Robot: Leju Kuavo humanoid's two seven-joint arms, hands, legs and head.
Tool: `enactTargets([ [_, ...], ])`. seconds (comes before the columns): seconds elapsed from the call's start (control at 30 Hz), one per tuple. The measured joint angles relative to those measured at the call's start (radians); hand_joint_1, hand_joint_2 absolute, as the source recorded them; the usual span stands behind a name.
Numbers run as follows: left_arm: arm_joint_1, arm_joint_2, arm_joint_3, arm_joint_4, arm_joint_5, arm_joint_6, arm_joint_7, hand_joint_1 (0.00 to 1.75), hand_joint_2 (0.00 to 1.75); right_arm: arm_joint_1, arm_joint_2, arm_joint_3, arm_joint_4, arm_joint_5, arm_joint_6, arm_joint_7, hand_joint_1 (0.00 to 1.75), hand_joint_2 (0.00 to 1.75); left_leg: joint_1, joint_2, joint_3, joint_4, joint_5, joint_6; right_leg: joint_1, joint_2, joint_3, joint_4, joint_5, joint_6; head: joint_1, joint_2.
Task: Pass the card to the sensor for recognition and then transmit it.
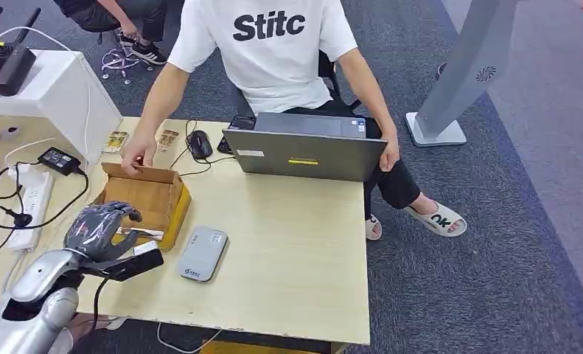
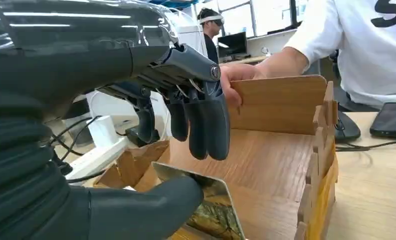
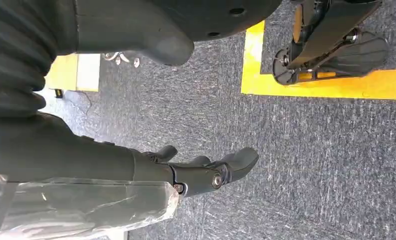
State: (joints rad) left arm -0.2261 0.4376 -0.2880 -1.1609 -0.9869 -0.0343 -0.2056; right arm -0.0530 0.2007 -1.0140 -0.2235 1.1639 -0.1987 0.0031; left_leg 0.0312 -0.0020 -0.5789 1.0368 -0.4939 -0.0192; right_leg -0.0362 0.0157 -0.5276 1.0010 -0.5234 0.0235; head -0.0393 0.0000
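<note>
My left hand (image 1: 100, 225) hovers over the near end of a wooden box (image 1: 144, 199) at the table's left. In the left wrist view a picture card (image 2: 213, 210) stands tilted in the box (image 2: 281, 155). My thumb (image 2: 150, 205) lies against the card's near face, while the fingers (image 2: 206, 125) hang spread above it without touching it. A white card edge (image 1: 147, 234) shows by my thumb in the head view. The flat grey-white sensor (image 1: 202, 254) lies on the table right of the box. My right hand (image 3: 211, 172) hangs over the carpet, fingers loosely apart, holding nothing.
A person in a white shirt sits across the table, one hand (image 1: 137, 155) on the box's far wall, the other on a laptop (image 1: 303, 151). A mouse (image 1: 199, 144), two loose cards (image 1: 115, 141) and a power strip (image 1: 30, 203) with cables lie at the back left.
</note>
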Motion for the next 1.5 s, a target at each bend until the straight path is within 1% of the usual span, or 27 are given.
enactTargets([
  [0.13, 0.000, 0.005, -0.003, 0.002, 0.000, -0.010, 0.001, 1.13, 1.75, 0.000, 0.000, 0.000, 0.000, 0.000, 0.001, 0.000, 0.00, 1.75, 0.000, 0.000, 0.000, 0.000, 0.000, 0.000, 0.000, 0.000, 0.000, 0.000, 0.000, 0.000, 0.000, 0.000],
  [0.17, 0.000, 0.007, -0.004, 0.002, 0.000, -0.010, 0.002, 1.20, 1.75, 0.000, 0.000, 0.000, 0.000, 0.000, 0.001, 0.000, 0.00, 1.75, 0.000, 0.000, 0.000, 0.000, 0.000, 0.000, 0.000, 0.000, 0.000, 0.000, 0.000, 0.000, 0.000, 0.000],
  [0.23, 0.000, 0.009, -0.008, 0.002, 0.000, -0.010, 0.002, 1.19, 1.75, 0.000, 0.000, 0.000, 0.000, 0.002, 0.001, 0.000, 0.00, 1.75, 0.000, 0.000, 0.000, 0.000, 0.000, 0.000, 0.000, 0.000, 0.000, 0.000, 0.000, 0.000, 0.000, 0.000],
  [0.27, 0.000, 0.009, -0.010, 0.003, 0.000, -0.011, 0.002, 1.22, 1.75, 0.000, 0.000, 0.000, 0.000, 0.002, 0.001, 0.002, 0.00, 1.75, 0.000, 0.000, 0.000, 0.000, 0.000, 0.000, 0.000, 0.000, 0.000, 0.000, 0.000, 0.000, 0.000, 0.000],
  [0.3, 0.000, 0.010, -0.011, 0.003, 0.000, -0.011, 0.003, 1.17, 1.75, 0.000, 0.000, 0.000, 0.000, 0.003, 0.001, 0.002, 0.00, 1.75, 0.000, 0.000, 0.000, 0.000, 0.000, 0.000, 0.000, 0.000, 0.000, 0.000, 0.000, 0.000, 0.000, 0.000],
  [0.33, 0.000, 0.011, -0.013, 0.003, 0.000, -0.012, 0.003, 1.17, 1.75, 0.000, 0.000, 0.000, 0.000, 0.003, 0.001, 0.003, 0.00, 1.75, 0.000, 0.000, 0.000, 0.000, 0.000, 0.000, 0.000, 0.000, 0.000, 0.000, 0.000, 0.000, 0.000, 0.000],
  [0.37, 0.000, 0.015, -0.015, 0.003, -0.001, -0.013, 0.005, 1.10, 1.75, 0.000, 0.000, 0.000, 0.000, 0.003, 0.001, 0.003, 0.00, 1.75, 0.000, 0.000, 0.000, 0.000, 0.000, 0.000, 0.000, 0.000, 0.000, 0.000, 0.000, 0.000, 0.000, 0.000],
  [0.47, 0.000, 0.018, -0.017, 0.005, -0.003, -0.017, 0.006, 1.26, 1.75, 0.000, 0.000, 0.000, 0.000, 0.006, 0.002, 0.003, 0.00, 1.75, 0.000, 0.000, 0.000, 0.000, 0.000, 0.000, 0.000, 0.000, 0.000, 0.000, 0.000, 0.000, 0.000, 0.000],
  [0.5, 0.000, 0.020, -0.018, 0.007, -0.003, -0.017, 0.007, 1.34, 1.75, 0.000, 0.000, 0.000, 0.000, 0.006, 0.002, 0.003, 0.00, 1.75, 0.000, 0.000, 0.000, 0.000, 0.000, 0.000, 0.000, 0.000, 0.000, 0.000, 0.000, 0.000, 0.000, 0.000],
  [0.53, 0.000, 0.022, -0.018, 0.008, -0.003, -0.018, 0.008, 1.34, 1.75, 0.001, 0.000, 0.000, 0.000, 0.006, 0.002, 0.003, 0.00, 1.75, 0.000, 0.000, 0.000, 0.000, 0.000, 0.000, 0.000, 0.000, 0.000, 0.000, 0.000, 0.000, 0.000, 0.000],
  [0.57, 0.000, 0.023, -0.019, 0.009, -0.004, -0.018, 0.009, 1.41, 1.75, 0.001, 0.000, 0.000, 0.000, 0.006, 0.003, 0.003, 0.00, 1.75, 0.000, 0.000, 0.000, 0.000, 0.000, 0.000, 0.000, 0.000, 0.000, 0.000, 0.000, 0.000, 0.000, 0.000],
  [0.63, 0.000, 0.024, -0.019, 0.011, -0.006, -0.019, 0.013, 1.43, 1.75, 0.000, 0.000, 0.000, 0.000, 0.006, 0.004, 0.003, 0.00, 1.75, 0.000, 0.000, 0.000, 0.000, 0.000, 0.000, 0.000, 0.000, 0.000, 0.000, 0.000, 0.000, 0.000, 0.000],
  [0.67, 0.000, 0.025, -0.020, 0.011, -0.007, -0.019, 0.014, 1.64, 1.75, 0.000, 0.000, 0.000, 0.000, 0.006, 0.004, 0.003, 0.00, 1.75, 0.000, 0.000, 0.000, 0.000, 0.000, 0.000, 0.000, 0.000, 0.000, 0.000, 0.000, 0.000, 0.000, 0.000],
  [0.7, 0.000, 0.025, -0.021, 0.011, -0.010, -0.019, 0.015, 1.75, 1.75, 0.000, 0.000, 0.000, 0.000, 0.006, 0.004, 0.003, 0.00, 1.75, 0.000, 0.000, 0.000, 0.000, 0.000, 0.000, 0.000, 0.000, 0.000, 0.000, 0.000, 0.000, 0.000, 0.000],
  [0.87, 0.000, 0.032, -0.029, 0.012, -0.019, -0.019, 0.018, 1.75, 1.75, 0.001, 0.000, 0.000, 0.000, 0.008, 0.007, 0.003, 0.00, 1.75, 0.000, 0.000, 0.000, 0.000, 0.000, 0.000, 0.000, 0.000, 0.000, 0.000, 0.000, 0.000, 0.000, 0.000],
  [0.97, 0.000, 0.032, -0.032, 0.013, -0.031, -0.008, 0.029, 1.75, 1.75, 0.000, 0.000, 0.000, 0.000, 0.008, 0.007, 0.003, 0.00, 1.75, 0.000, 0.000, 0.000, 0.000, 0.000, 0.000, 0.000, 0.000, 0.000, 0.000, 0.000, 0.000, 0.000, 0.000],
  [1.07, 0.000, 0.032, -0.034, 0.016, -0.051, 0.017, 0.038, 1.75, 1.75, 0.001, 0.000, 0.000, 0.000, 0.008, 0.000, 0.003, 0.00, 1.75, 0.000, 0.000, 0.000, 0.000, 0.000, 0.000, 0.000, 0.000, 0.000, 0.000, 0.000, 0.000, 0.000, 0.000],
  [1.27, -0.005, 0.033, -0.034, 0.016, -0.098, 0.084, 0.068, 1.75, 1.75, 0.001, 0.005, 0.000, 0.003, -0.001, -0.042, -0.008, 0.00, 1.75, 0.000, 0.000, 0.000, 0.000, 0.000, 0.000, 0.000, 0.000, 0.000, 0.000, 0.000, 0.000, 0.000, 0.000],
  [1.5, -0.043, 0.032, -0.025, 0.003, -0.163, 0.138, 0.101, 1.75, 1.75, 0.002, 0.009, -0.002, 0.003, -0.002, -0.049, -0.021, 0.00, 1.75, 0.000, 0.000, 0.000, 0.000, 0.000, -0.001, 0.000, 0.000, 0.000, 0.000, 0.000, 0.000, 0.000, 0.000],
])
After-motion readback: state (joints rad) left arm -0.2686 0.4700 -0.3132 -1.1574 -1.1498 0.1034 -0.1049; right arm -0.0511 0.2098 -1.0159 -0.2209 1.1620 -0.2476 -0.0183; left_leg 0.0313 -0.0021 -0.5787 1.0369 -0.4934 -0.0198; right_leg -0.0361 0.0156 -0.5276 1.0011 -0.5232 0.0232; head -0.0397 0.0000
